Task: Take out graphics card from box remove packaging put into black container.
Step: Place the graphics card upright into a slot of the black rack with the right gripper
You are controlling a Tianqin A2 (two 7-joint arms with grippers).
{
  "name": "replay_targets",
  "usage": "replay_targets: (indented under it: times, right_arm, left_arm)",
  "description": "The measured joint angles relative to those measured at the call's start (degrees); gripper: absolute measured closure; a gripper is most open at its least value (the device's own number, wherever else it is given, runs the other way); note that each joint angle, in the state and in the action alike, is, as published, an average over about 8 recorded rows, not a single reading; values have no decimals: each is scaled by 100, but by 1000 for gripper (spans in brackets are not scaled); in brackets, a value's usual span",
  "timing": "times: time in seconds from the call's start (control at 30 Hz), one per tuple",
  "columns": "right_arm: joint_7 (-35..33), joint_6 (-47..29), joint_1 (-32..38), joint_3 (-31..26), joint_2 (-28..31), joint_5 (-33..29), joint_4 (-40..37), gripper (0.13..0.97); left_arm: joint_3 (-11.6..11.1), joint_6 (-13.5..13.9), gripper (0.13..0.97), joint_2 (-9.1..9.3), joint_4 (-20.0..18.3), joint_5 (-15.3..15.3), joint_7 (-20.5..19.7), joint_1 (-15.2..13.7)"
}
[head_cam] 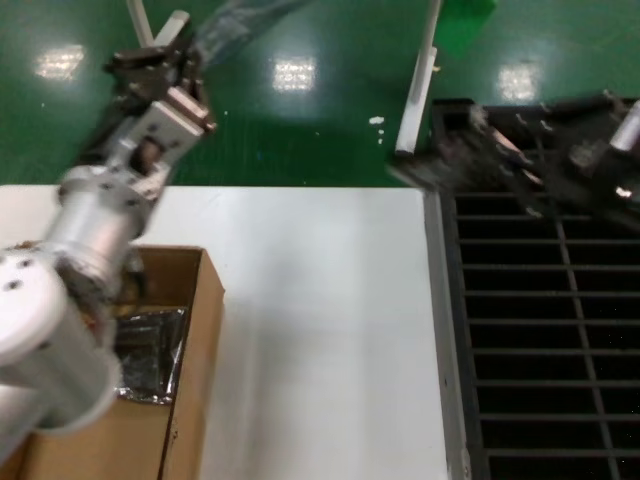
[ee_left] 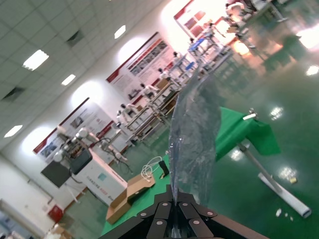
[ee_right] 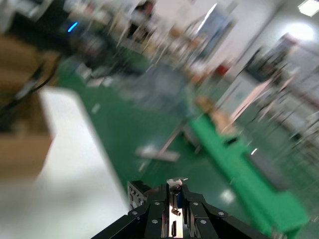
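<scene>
My left gripper [head_cam: 165,62] is raised beyond the table's far left edge and is shut on the empty grey-blue packaging bag [head_cam: 240,18], which hangs out past its fingers. In the left wrist view the bag [ee_left: 195,134] stands up from the closed jaws of that gripper [ee_left: 174,199]. My right gripper [head_cam: 535,150] is over the far end of the black container [head_cam: 520,300] and is blurred. It is shut on the graphics card [head_cam: 455,160]. The card's silver bracket [ee_right: 175,209] sits between its jaws. The brown box [head_cam: 195,330] is at the near left.
Another shiny bagged item [head_cam: 150,350] lies inside the box. The white table [head_cam: 320,330] lies between the box and the container. A white frame leg [head_cam: 420,75] stands on the green floor beyond the table. My left arm hides part of the box.
</scene>
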Motion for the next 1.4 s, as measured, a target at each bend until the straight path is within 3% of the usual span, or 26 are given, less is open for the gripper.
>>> replay_targets:
  times: [0.3, 0.43, 0.6, 0.9, 1.17, 1.4]
  right_arm:
    - [682, -1426, 644, -324, 1435, 571, 64, 902]
    - [909, -1794, 879, -614, 1680, 461, 68, 902]
    - [1088, -1965, 1065, -858, 1786, 183, 69, 902]
    - [1243, -1836, 952, -1019, 1722, -377, 69, 902]
    - [1317, -1744, 792, -1105, 1529, -796, 69, 902]
    - [1321, -1823, 825, -1163, 1425, -814, 69, 902]
  left_arm:
    - [-110, -633, 955, 1055, 155, 66, 322, -65]
    - [-282, -804, 955, 1401, 179, 237, 380, -5]
    - [-525, -904, 955, 1706, 151, 467, 404, 107]
    - [-790, -924, 955, 1943, 141, 571, 531, 194]
    - [-937, -867, 955, 2001, 240, 511, 652, 195]
    - [-1006, -827, 955, 2005, 302, 434, 748, 172]
